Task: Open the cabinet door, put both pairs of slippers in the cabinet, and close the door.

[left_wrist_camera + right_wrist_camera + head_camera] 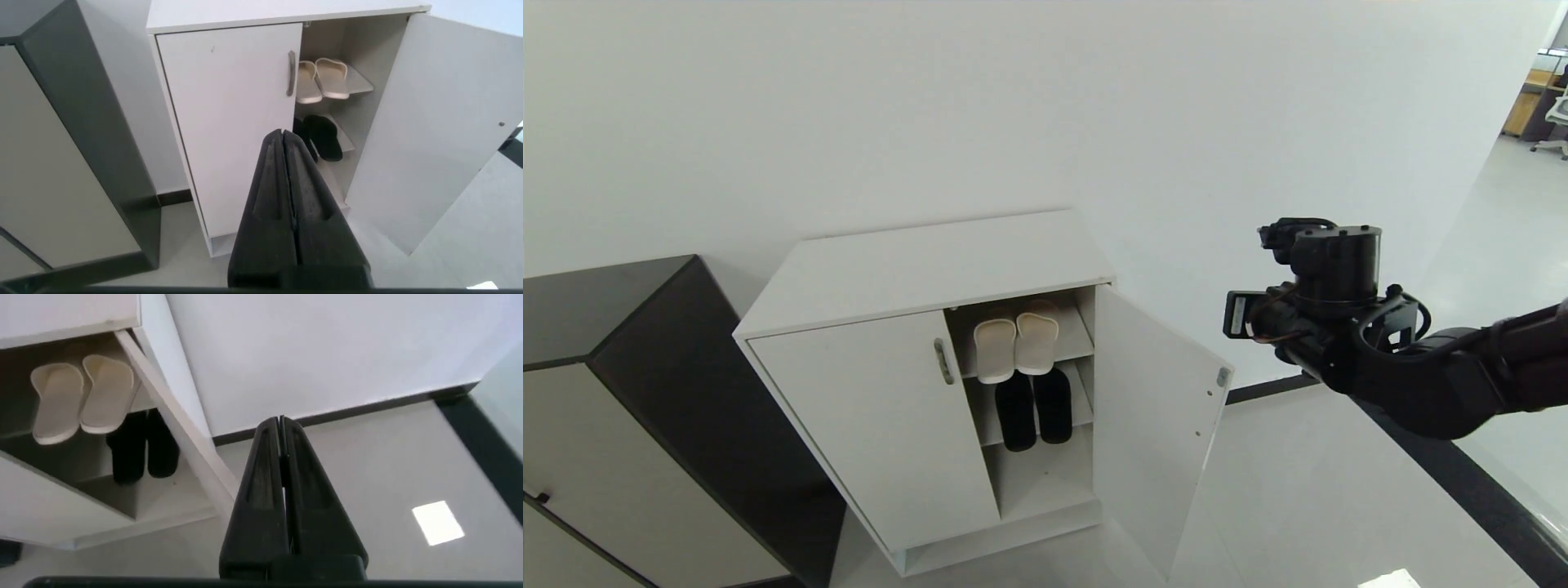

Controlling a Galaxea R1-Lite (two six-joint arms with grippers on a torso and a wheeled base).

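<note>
Hanging empty with fingers pressed together, the right gripper (282,425) sits at three o'clock of the open door (1156,425), probably placed to push it shut. The left gripper (283,135), fingers likewise together, faces the cabinet (923,261). Inside, the white slippers (1015,347) lie on a shelf, with the black slippers (1036,412) at six o'clock beneath.

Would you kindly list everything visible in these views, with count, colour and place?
white two-door cabinet: one, white, against the wall; left door shut, right door open
cream flat slippers: one pair, cream, upper shelf inside
black flat slippers: one pair, black, shelf just below
grey metal handle: one, grey, on the shut door
dark grey cabinet: one, pale front, left of the white one
left gripper: one, black, shut, facing the shut door
right gripper: one, black, shut, beside the open door
</note>
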